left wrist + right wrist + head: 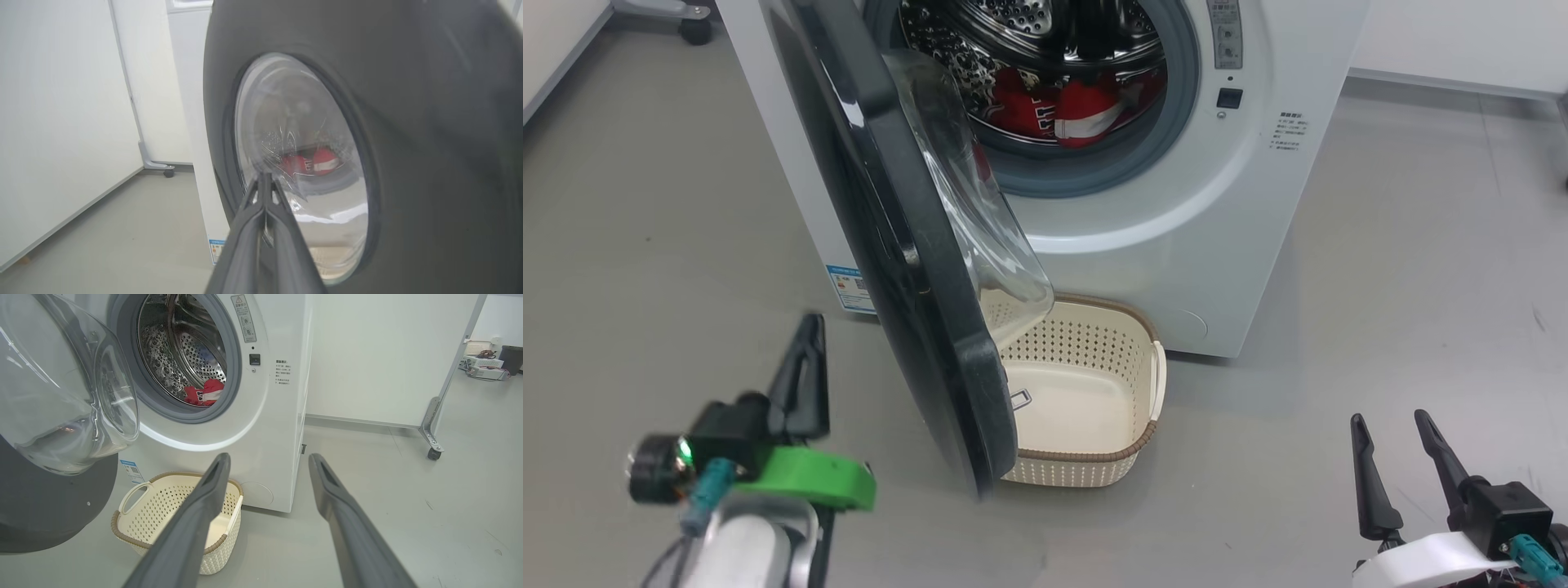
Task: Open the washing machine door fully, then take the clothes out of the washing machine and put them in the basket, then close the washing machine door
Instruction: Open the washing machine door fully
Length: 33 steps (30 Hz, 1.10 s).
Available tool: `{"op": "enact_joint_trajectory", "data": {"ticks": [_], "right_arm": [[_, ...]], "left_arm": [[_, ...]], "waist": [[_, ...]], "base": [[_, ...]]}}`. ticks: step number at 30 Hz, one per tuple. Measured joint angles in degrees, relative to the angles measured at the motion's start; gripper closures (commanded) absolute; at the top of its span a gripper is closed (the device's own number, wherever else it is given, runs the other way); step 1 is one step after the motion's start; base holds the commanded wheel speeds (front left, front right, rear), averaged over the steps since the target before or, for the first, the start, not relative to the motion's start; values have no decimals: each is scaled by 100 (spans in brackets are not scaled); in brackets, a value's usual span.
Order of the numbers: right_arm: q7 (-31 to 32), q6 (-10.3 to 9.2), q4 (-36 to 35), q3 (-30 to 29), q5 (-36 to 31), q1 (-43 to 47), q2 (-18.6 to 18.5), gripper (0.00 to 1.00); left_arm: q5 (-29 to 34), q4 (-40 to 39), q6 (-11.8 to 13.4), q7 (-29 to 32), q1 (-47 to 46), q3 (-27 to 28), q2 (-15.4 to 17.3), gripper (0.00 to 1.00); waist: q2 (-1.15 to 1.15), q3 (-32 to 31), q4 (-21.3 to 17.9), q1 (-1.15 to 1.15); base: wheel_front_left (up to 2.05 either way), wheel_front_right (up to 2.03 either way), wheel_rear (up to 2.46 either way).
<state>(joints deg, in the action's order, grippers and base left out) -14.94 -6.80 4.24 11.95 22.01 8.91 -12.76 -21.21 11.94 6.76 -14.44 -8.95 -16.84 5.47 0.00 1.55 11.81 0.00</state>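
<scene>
Two pairs of fingers to call, and they read very differently. Our left gripper has its fingers pressed together with nothing between them, pointing at the outer face of the washing machine door. In the left wrist view the joined tips sit in front of the near edge of the glass bowl; whether they touch it, we cannot tell. Beyond those tips, through the glass, we catch the clothes, a red heap with white trim lying low in the drum.

Over to our right gripper: fingers well apart, empty, hanging low over the grey floor, well clear of everything. Ahead of its fingertips stands the washing machine with its mouth uncovered. The door hangs swung out to the left of those fingers, roughly edge-on to us in the head view and not folded back against the cabinet.

The basket sits on the floor just in front of the machine, below the opening. In the right wrist view it lies beside and behind the left finger, and from the head it is partly hidden by the door's lower rim. Its cream bottom shows plainly.
</scene>
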Motion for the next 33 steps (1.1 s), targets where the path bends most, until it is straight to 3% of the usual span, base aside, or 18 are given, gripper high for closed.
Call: {"op": "enact_joint_trajectory", "data": {"ticks": [9,15,25,33], "right_arm": [[0,-1,-47,-38,-54,78,12,0],[0,2,-54,-8,-93,101,33,0],[0,9,-74,2,-126,104,83,0],[0,18,-115,7,-193,105,85,0]], "left_arm": [[591,-1738,0,-29,-591,341,40,100],[678,-2474,-10,-33,-749,-292,-104,100],[112,-2570,-592,641,-270,-1864,-237,100],[-99,-2017,-481,1047,180,-2151,-234,100]], "waist": [[0,-30,86,0],[0,-46,108,0],[0,-51,27,0],[0,21,-13,0]], "base": [[0,0,0],[0,0,0],[0,0,0],[0,0,0]]}}
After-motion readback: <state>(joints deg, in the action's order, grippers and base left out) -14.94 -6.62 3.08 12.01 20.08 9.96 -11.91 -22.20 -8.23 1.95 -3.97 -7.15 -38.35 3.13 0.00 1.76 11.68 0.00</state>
